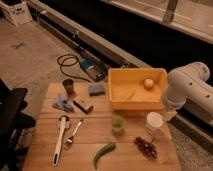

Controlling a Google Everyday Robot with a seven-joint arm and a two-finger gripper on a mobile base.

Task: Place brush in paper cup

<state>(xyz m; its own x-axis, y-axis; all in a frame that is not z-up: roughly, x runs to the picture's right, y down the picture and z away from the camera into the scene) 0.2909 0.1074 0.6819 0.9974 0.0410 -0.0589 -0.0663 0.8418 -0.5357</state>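
Rightward, yellow bin (pixel 135 104) holding 1 orange fruit (pixel 148 83), paper cup (pixel 154 120), hand (pixel 169 114) apart beside cup, brush (pixel 60 140) at left

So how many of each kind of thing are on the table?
Cups: 3 (dark cup, green cup, white cup)
Food: 3 (round fruit, green pepper, grapes)
Brush: 1
Spoon: 1
Blue sponge: 1
Yellow bin: 1
Small packs: 2 (blue-white packet, dark bar)
Total: 12
The robot's hand is beside the white cup.
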